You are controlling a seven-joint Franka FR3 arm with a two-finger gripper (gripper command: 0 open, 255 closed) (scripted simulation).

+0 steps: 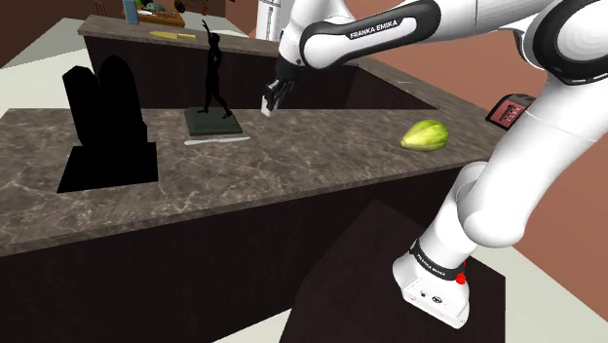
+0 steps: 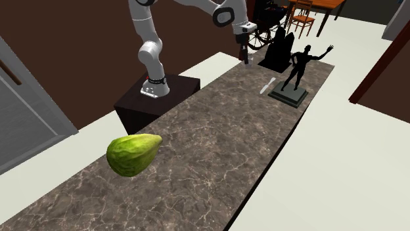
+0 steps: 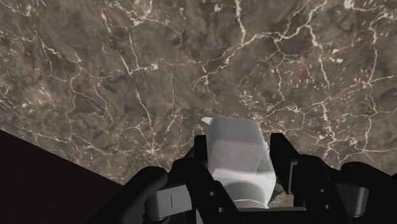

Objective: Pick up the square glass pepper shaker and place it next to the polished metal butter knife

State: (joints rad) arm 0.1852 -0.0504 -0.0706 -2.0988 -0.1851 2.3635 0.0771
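My gripper is shut on a pale, translucent square pepper shaker, clasped between both fingers above the marble counter. In the shoulder view the gripper hangs over the counter with the shaker showing white at its tips. It is above and to the right of the slim metal butter knife, which lies flat in front of a statue's base. In the second exterior view the gripper hovers near the counter's far left side, and the knife lies nearer the statue.
A black figure statue on a dark plinth stands just behind the knife. A tall black block sits at the shoulder view's left. A green fruit lies near the counter's right end. The counter drops off at its front edge.
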